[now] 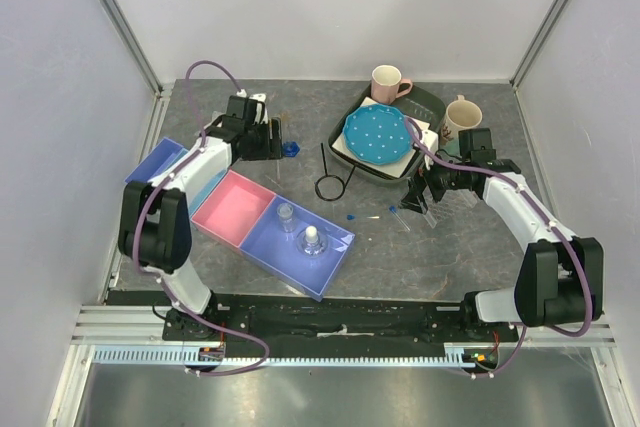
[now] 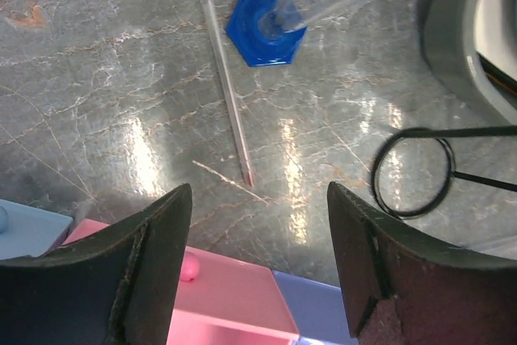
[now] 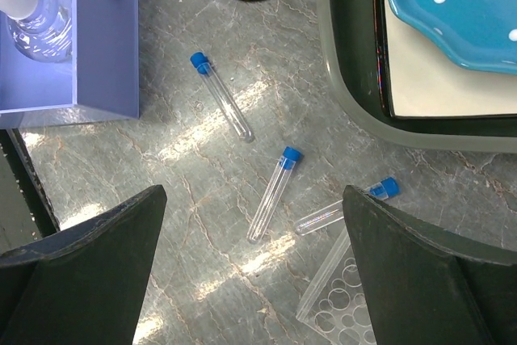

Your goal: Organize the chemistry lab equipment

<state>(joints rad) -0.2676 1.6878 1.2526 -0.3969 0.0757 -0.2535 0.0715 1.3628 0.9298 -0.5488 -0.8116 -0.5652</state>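
Observation:
My left gripper (image 1: 274, 138) is open and empty above the table (image 2: 121, 103), near the pink tray (image 2: 230, 296). Ahead of it lie a thin stick (image 2: 224, 78), a clear cylinder on a blue hexagonal base (image 2: 265, 28) and the black wire ring (image 2: 414, 172). My right gripper (image 3: 254, 280) is open and empty above three blue-capped tubes (image 3: 271, 195) lying on the table. The clear tube rack (image 3: 343, 309) lies beside its right finger. Two clear little bottles (image 1: 312, 240) stand in the purple tray (image 1: 270, 247).
A grey tray (image 1: 425, 107) at the back holds the blue dotted plate (image 1: 378, 135). A pink mug (image 1: 388, 82) and a cream mug (image 1: 460, 119) stand by it. Blue trays (image 1: 165, 160) sit at the left. A small pink knob sits on the pink tray's wall.

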